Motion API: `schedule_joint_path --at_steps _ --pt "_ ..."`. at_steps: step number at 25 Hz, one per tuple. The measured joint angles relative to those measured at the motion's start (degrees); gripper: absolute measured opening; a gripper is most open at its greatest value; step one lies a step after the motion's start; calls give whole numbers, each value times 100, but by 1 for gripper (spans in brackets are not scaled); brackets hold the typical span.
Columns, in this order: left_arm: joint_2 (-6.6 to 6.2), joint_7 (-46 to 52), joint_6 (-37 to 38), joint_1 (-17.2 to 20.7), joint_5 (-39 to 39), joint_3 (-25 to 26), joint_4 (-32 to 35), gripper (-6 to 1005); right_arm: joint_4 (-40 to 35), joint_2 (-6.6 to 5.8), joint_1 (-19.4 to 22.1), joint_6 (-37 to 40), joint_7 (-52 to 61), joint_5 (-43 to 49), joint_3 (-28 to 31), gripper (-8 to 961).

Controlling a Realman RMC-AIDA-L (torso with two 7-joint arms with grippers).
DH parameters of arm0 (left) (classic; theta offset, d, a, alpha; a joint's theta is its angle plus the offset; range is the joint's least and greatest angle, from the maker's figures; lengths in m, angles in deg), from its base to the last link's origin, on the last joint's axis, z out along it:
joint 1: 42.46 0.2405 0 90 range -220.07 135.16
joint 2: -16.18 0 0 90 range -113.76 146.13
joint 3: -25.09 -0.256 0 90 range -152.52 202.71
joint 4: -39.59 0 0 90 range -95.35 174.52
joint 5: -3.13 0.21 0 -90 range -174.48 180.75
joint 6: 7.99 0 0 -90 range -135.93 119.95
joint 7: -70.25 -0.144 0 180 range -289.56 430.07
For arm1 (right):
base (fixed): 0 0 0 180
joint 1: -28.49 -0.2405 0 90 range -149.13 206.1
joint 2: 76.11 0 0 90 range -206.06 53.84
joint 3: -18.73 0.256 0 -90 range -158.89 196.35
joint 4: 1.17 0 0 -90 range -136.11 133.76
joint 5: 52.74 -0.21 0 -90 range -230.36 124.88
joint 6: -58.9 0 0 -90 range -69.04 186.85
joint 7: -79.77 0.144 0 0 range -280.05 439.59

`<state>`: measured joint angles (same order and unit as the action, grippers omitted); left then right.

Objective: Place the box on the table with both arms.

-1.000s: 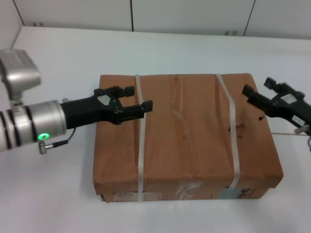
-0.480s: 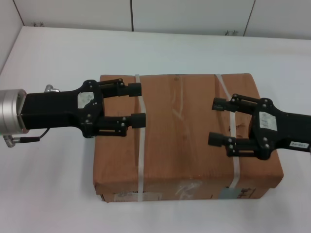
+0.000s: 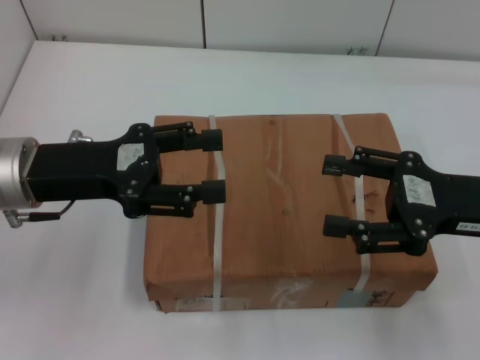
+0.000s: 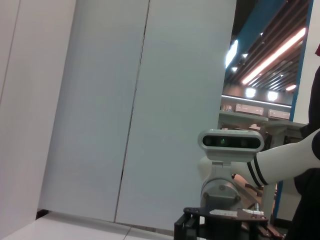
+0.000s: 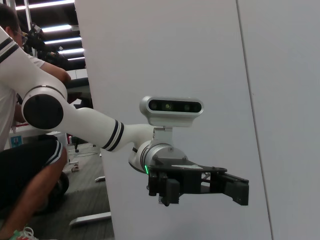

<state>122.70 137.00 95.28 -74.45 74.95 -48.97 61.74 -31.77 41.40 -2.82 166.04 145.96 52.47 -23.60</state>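
I see the box (image 3: 289,214), flat brown cardboard with two pale straps and taped white labels on its near side, lying flat mid-surface (image 3: 90,82), long axis running left to right, parallel to the near edge. My left tool (image 3: 212,166) hangs over its left part and my right tool (image 3: 331,194) over its right part. Both have their fingers spread apart, clamped on nothing.

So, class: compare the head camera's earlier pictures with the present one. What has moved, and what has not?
Both grippers have swung in over the box and turned, jaws open: the left gripper now hangs over its left strap, the right gripper over the right strap. Neither has taken hold of anything. The box lies unmoved on the table.
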Motion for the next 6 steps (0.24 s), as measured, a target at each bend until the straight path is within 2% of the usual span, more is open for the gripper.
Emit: schedule_joint_path --at_steps 6 --pt "27 -26 -43 21 -11 68 0 809 -4 25 45 -71 -26 -20 8 850"
